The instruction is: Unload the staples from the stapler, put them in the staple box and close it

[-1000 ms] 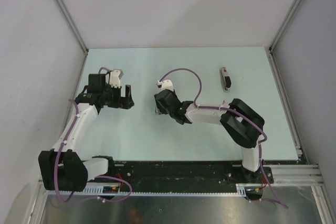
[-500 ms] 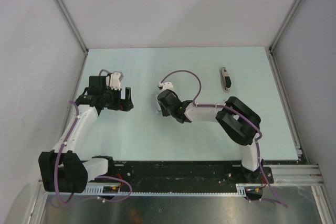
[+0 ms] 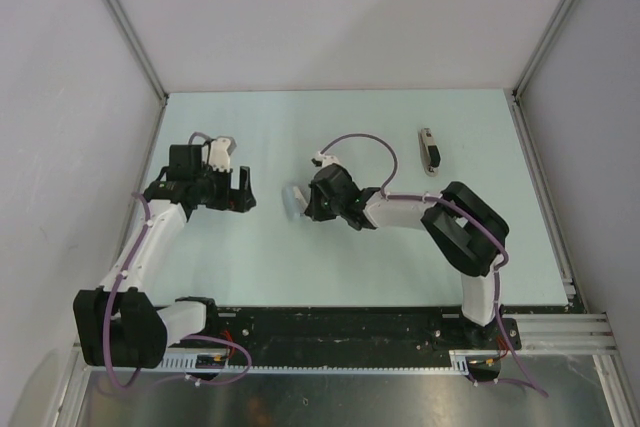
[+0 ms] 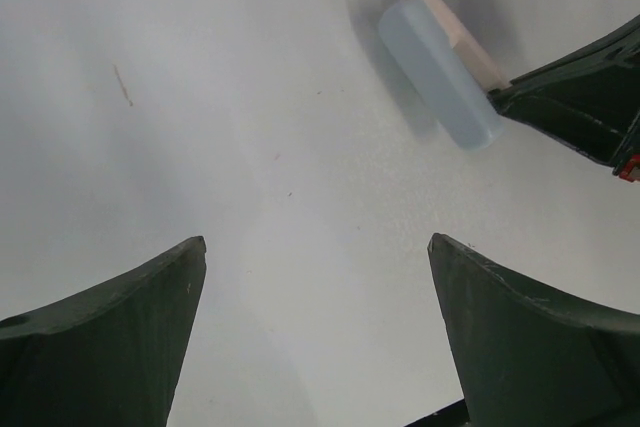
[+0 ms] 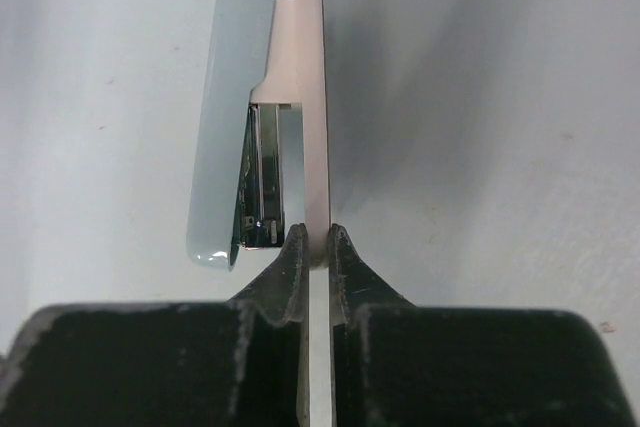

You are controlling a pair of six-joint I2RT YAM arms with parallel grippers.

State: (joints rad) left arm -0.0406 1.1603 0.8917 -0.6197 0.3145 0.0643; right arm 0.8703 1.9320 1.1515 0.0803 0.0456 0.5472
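As the right hand (image 5: 316,237) is clamped on the stapler (image 5: 235,97) jutting ahead of its fingertips, securing seems in hand; next, the left hand (image 4: 317,242), apart and empty, likely must open the magazine (image 5: 262,187).

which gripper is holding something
The right gripper, shut on the beige base of the stapler; the left gripper is open and holds nothing.

- Top camera is looking down from high above and behind the bases (image 3: 190,319), far out, covering the whole table (image 3: 260,247).
- Left wrist camera is facing down at the table past its own fingers (image 4: 110,337), fairly near.
- Right wrist camera is looking along its fingers (image 5: 290,269), very close on the stapler (image 5: 300,97).
- All three are sharing the stapler; left wrist is also catching the right gripper (image 4: 515,102).
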